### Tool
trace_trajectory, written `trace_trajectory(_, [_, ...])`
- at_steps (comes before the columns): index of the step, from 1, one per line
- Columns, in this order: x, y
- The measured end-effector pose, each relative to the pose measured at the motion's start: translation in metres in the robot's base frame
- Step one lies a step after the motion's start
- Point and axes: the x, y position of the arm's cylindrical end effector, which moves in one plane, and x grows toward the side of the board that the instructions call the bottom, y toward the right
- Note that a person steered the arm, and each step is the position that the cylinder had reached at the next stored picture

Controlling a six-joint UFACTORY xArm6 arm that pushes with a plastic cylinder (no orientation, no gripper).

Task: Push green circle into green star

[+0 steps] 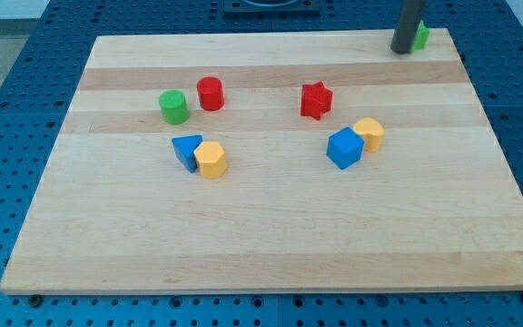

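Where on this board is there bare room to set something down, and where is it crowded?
The whole strip along the view's bottom is bare, below the blue triangle, yellow block and blue cube. The top left is free above the green circle and red cylinder. The top right corner is crowded: my tip sits against the green star.

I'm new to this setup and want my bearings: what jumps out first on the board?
My tip stands at the view's top right corner, right against a green block half hidden behind the rod. Far off at upper left sit the green circle and red circle. A red star stands alone right of centre.
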Motion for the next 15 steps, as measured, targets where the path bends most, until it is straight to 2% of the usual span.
trace_trajectory(1, [0.002, -0.013])
trace_trajectory(2, [0.026, -0.071])
trace_trajectory(3, [-0.004, -0.109])
trace_trajectory(4, [-0.039, -0.190])
trace_trajectory(5, [-0.029, -0.301])
trace_trajectory(6, [-0.005, -0.361])
trace_trajectory(8, [0.105, -0.400])
trace_trajectory(9, [0.138, -0.404])
trace_trajectory(10, [0.152, -0.384])
trace_trajectory(11, [0.142, -0.348])
trace_trajectory(13, [0.085, -0.327])
trace_trajectory(14, [0.065, -0.334])
trace_trajectory(15, [0.065, -0.382])
